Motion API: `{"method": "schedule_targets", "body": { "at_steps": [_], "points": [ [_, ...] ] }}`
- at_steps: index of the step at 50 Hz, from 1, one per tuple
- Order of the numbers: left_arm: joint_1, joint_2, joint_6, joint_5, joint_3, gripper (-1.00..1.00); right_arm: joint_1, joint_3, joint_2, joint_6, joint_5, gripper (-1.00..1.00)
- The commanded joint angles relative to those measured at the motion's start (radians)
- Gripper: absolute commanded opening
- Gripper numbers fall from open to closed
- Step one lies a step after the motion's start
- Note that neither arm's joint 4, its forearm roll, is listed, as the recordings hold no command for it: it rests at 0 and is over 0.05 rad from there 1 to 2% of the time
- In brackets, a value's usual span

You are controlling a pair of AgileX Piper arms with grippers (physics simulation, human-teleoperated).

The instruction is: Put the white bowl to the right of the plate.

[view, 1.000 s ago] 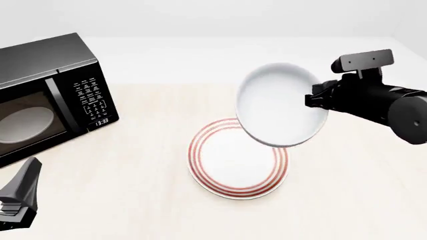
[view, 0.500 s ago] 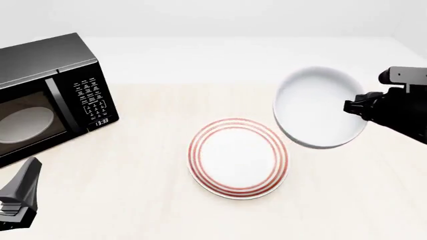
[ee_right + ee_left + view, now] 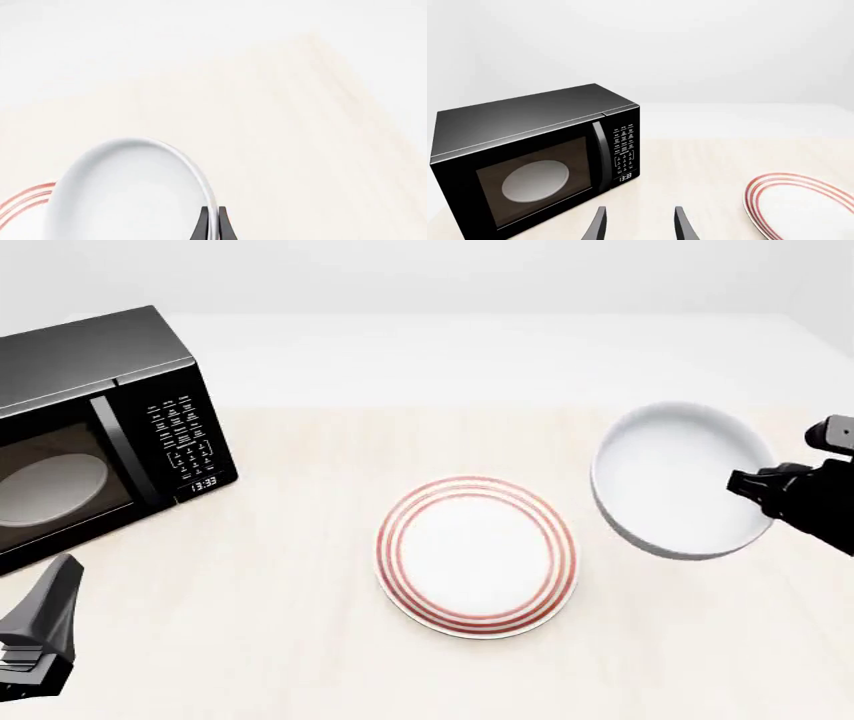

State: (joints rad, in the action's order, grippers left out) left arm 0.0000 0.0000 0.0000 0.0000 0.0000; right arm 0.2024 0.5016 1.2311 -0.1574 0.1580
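Right gripper clamped on white bowl — right of plate; microwave far left.

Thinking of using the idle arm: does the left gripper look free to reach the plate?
Probably yes: the left gripper is open and empty, with bare table between it and the plate; the microwave sits off to the side.

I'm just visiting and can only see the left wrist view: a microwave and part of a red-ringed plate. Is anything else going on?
Observer: Yes. In the front view the right hand holds a white bowl to the right of the plate.
Operator: How is it gripping it?
Observer: The right wrist view shows both fingers pinching the bowl's rim.
Operator: Is the bowl level?
Observer: No, it is tilted, its opening facing the front camera.
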Motion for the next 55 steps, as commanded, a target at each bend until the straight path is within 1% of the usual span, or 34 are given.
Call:
{"method": "schedule_targets", "body": {
  "at_steps": [1,2,4,5,10,11,14,19,25,27,38,55],
  "points": [
    [0.000,0.000,0.000,0.000,0.000,1.00,0.066,-0.052,0.038,-0.031,0.070,-1.00],
    [0.000,0.000,0.000,0.000,0.000,1.00,0.069,-0.056,0.043,-0.027,0.075,-1.00],
    [0.000,0.000,0.000,0.000,0.000,1.00,0.106,-0.066,0.056,-0.029,0.094,-1.00],
    [0.000,0.000,0.000,0.000,0.000,1.00,0.095,-0.078,0.049,-0.036,0.100,-1.00],
    [0.000,0.000,0.000,0.000,0.000,1.00,0.116,-0.101,0.064,-0.041,0.128,-1.00],
    [0.000,0.000,0.000,0.000,0.000,1.00,0.121,-0.107,0.068,-0.049,0.137,-1.00],
    [0.000,0.000,0.000,0.000,0.000,1.00,0.146,-0.112,0.076,-0.047,0.147,-1.00],
    [0.000,0.000,0.000,0.000,0.000,1.00,0.158,-0.137,0.088,-0.049,0.170,-1.00],
    [0.000,0.000,0.000,0.000,0.000,1.00,0.165,-0.163,0.109,-0.063,0.207,-1.00],
    [0.000,0.000,0.000,0.000,0.000,1.00,0.167,-0.162,0.134,-0.058,0.220,-1.00],
    [0.000,0.000,0.000,0.000,0.000,1.00,0.183,-0.170,0.215,-0.066,0.283,-1.00],
    [0.000,0.000,0.000,0.000,0.000,1.00,0.182,-0.154,0.280,-0.067,0.309,-1.00]
  ]
}}
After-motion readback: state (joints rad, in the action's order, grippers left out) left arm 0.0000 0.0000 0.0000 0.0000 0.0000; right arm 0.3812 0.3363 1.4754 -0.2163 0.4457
